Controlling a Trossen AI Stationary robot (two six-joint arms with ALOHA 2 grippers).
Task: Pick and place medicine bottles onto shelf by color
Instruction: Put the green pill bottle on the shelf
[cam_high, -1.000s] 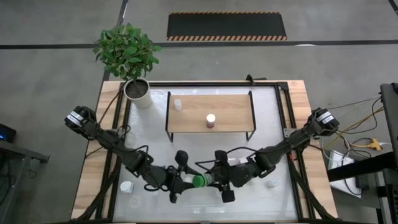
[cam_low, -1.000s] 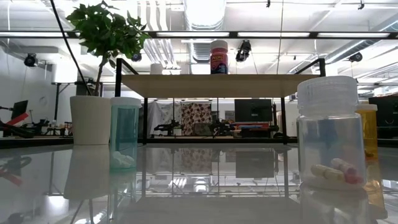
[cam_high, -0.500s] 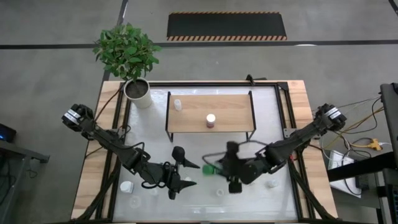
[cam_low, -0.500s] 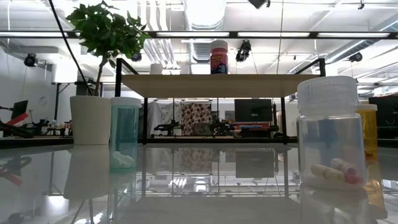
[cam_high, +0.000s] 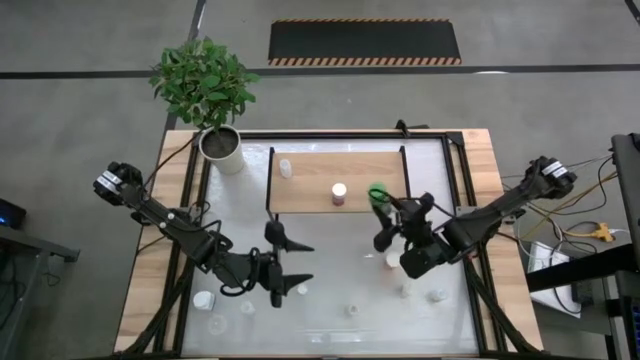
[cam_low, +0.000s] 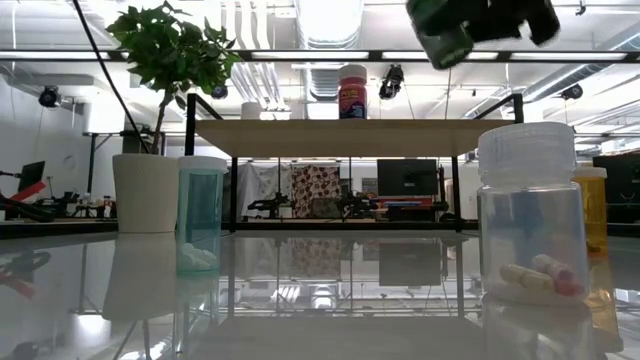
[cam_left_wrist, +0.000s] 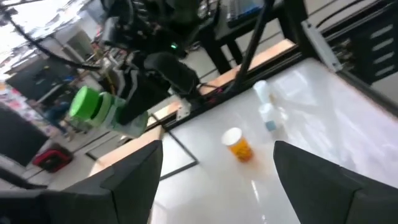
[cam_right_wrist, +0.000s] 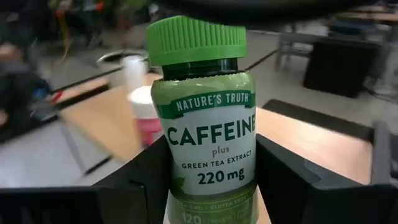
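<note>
right gripper (cam_high: 381, 218) gripping green-capped bottle (cam_right_wrist: 202, 112), near shelf (cam_high: 310, 195)

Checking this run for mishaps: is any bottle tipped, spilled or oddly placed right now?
Nothing stands out. The green-capped bottle sits upright in the right gripper at the shelf edge; two bottles stand upright on the shelf. The left gripper hangs open and empty over the table.

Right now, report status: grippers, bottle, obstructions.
Right gripper shut on green-capped bottle, raised at shelf right end. Left gripper open, empty, over table. Pink-labelled bottle on shelf nearby.
</note>
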